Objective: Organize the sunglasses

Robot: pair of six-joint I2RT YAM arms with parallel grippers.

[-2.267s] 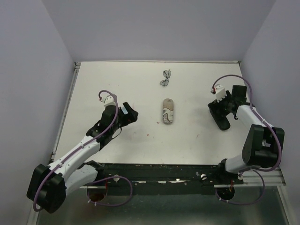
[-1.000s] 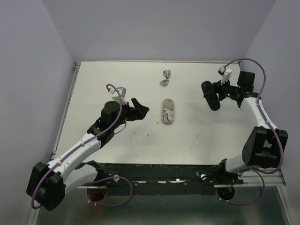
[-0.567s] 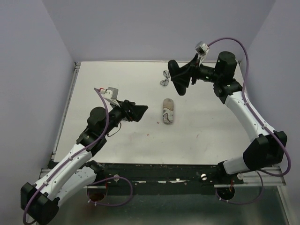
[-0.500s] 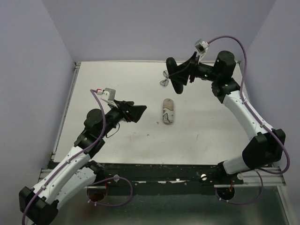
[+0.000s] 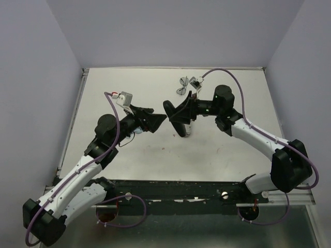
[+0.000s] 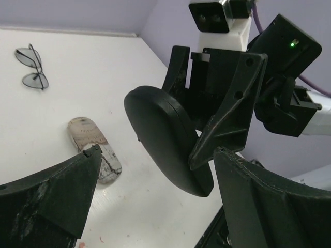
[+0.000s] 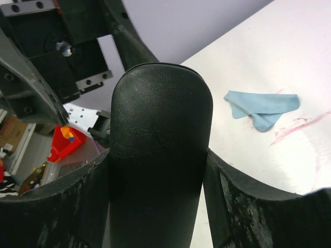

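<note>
Case [image 7: 160,113] clamped in right tool [image 7: 158,165], left tool [image 5: 156,118] agape

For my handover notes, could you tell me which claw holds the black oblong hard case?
The right claw grips the black oblong hard case; the left claw faces it open and empty.

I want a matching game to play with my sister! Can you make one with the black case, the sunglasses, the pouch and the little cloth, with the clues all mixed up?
Things:
1. black case
2. sunglasses
3. pouch
4. cloth

Clues:
A. light blue, lying on the table
B. held up in the air by the right gripper
C. thin dark frame, near the table's far edge
D. beige and patterned, lying flat mid-table

Pairs: 1-B, 2-C, 3-D, 4-A
</note>
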